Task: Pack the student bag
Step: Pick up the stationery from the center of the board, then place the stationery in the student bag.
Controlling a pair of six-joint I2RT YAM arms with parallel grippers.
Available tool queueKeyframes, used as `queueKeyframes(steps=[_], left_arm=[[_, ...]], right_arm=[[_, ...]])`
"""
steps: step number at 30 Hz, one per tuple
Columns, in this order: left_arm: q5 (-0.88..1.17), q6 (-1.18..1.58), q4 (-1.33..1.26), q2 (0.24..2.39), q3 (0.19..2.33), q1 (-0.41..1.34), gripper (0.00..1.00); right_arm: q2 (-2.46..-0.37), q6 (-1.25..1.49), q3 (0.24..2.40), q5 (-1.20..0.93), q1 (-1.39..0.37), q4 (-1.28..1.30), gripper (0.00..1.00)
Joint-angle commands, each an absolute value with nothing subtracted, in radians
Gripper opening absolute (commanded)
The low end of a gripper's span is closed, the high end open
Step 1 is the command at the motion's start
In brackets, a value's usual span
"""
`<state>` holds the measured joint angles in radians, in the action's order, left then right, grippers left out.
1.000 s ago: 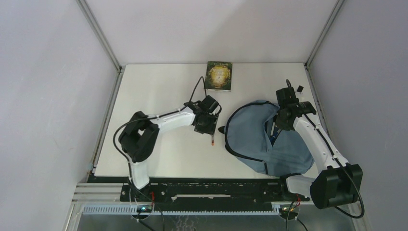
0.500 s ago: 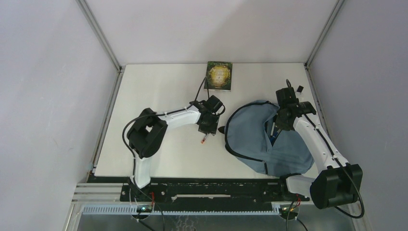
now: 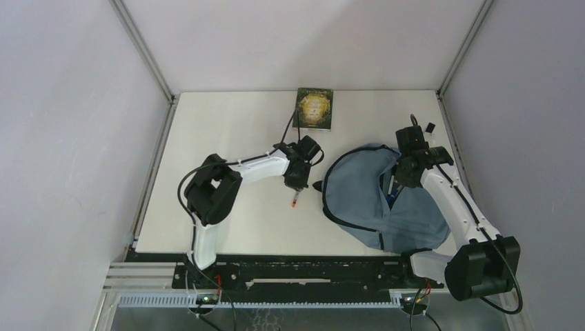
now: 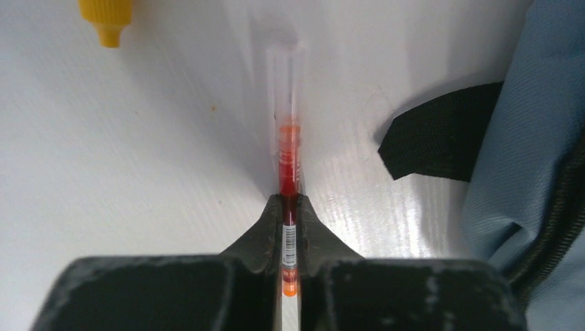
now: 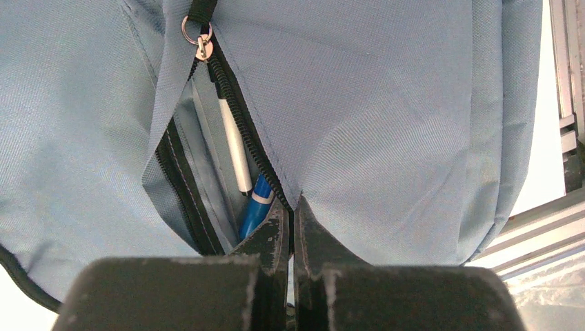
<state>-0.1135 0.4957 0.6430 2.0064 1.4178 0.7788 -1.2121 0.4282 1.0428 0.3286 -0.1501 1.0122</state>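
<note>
1. Pale grey walls [image 3: 69, 138] close the room in on three sides, with metal posts [image 3: 141, 48] running up the far corners.
2. The white counter [image 3: 227, 131] is glossy and mostly bare.
3. The student bag [image 3: 414, 214] lies flat at about 4 o'clock from the counter's middle. It is soft dusty blue fabric with black zip trim and a rounded top, and a black strap tab [image 4: 441, 131] sticks out at its 9 o'clock edge.
4. The right arm [image 3: 452, 196] reaches over the bag. The right jaws are closed, pinching the fabric lip of the unzipped pocket.
5. The left arm [image 3: 248, 169] stops just beside the bag's 9 o'clock edge. The left jaws are clamped on a red pen [image 4: 288, 165].
6. A dark green book [image 3: 314, 108] lies at the counter's 12 o'clock edge.
7. A white pen [image 5: 234, 148] and a blue pen [image 5: 254, 207] sit inside the pocket.
8. A yellow cap [image 4: 105, 17] lies near the red pen.
9. A silver zip pull [image 5: 196, 38] hangs at the pocket's top.
</note>
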Motion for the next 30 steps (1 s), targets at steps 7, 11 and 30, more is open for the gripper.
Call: queueKeyframes(steps=[7,11,30], left_arm=[[-0.139,0.440,0.736,1.869,1.575,0.780,0.00],[-0.020,0.417,0.738,1.815,1.634,0.781,0.00],[0.812,0.824,0.428,2.181,1.967,0.924,0.00]], right_arm=[[-1.171,0.418,1.046,0.335,-0.144,0.978,0.00],[-1.164,0.419,1.046,0.336,-0.144,0.977,0.00],[-1.141,0.419,1.046,0.316,-0.143,0.971,0.00]])
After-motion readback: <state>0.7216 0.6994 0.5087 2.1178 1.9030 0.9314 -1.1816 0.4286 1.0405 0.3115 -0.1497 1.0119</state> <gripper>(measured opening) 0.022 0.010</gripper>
